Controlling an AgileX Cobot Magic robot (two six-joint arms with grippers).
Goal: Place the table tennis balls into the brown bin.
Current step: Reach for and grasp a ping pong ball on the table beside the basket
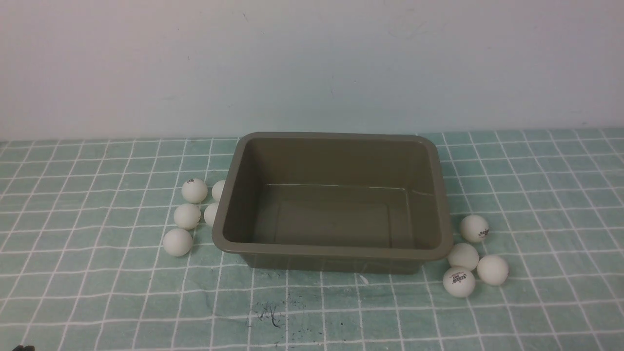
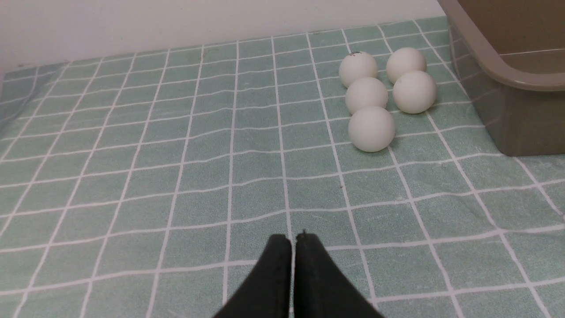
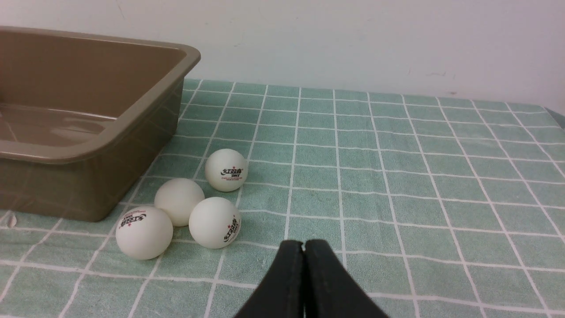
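Observation:
The brown bin (image 1: pixel 441 195) stands empty in the middle of the table; its rim also shows in the wrist views (image 2: pixel 481 57) (image 3: pixel 132 110). Several white table tennis balls (image 1: pixel 178 242) lie in a cluster by its left wall, also seen from the left wrist (image 2: pixel 371 128). Another cluster of balls (image 1: pixel 459 281) lies by its front right corner (image 3: pixel 215 222), some with dark logos. My left gripper (image 2: pixel 294 238) is shut and empty, well short of the left cluster. My right gripper (image 3: pixel 303 245) is shut and empty, well short of the right cluster. Neither gripper shows in the front view.
A green cloth with a white grid (image 1: pixel 97 292) covers the table. A pale wall (image 1: pixel 312 63) rises right behind the bin. Small dark marks (image 1: pixel 268 312) stain the cloth in front of the bin.

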